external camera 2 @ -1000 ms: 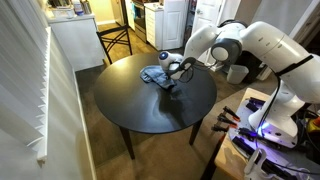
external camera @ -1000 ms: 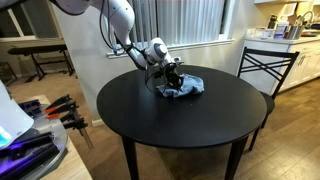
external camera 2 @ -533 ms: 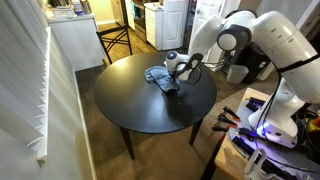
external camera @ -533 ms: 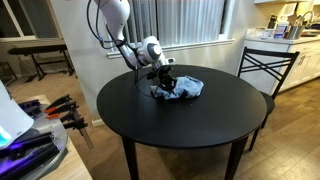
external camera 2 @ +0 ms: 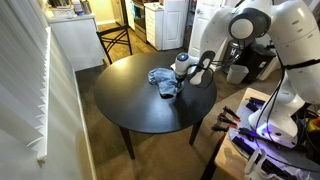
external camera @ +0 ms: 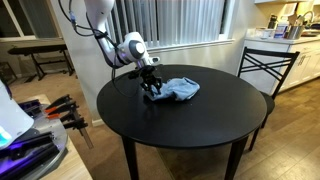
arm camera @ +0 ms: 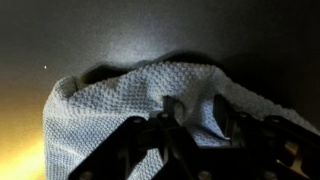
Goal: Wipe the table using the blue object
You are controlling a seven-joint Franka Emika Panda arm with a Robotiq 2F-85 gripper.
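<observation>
Since the earlier frames the arm has been moved a short way over the round black table (external camera: 200,125), so that the gripper (external camera: 152,88) is now set at the edge of the blue cloth (external camera: 181,90) rather than over its middle. The cloth is left crumpled on the tabletop in both exterior views. In the wrist view the dark fingers (arm camera: 132,140) are pressed down upon the cloth (arm camera: 105,100), but how far the jaws are open, or whether any fold is held, cannot be told. A black chair (external camera: 266,62) is stood just beside the table.
</observation>
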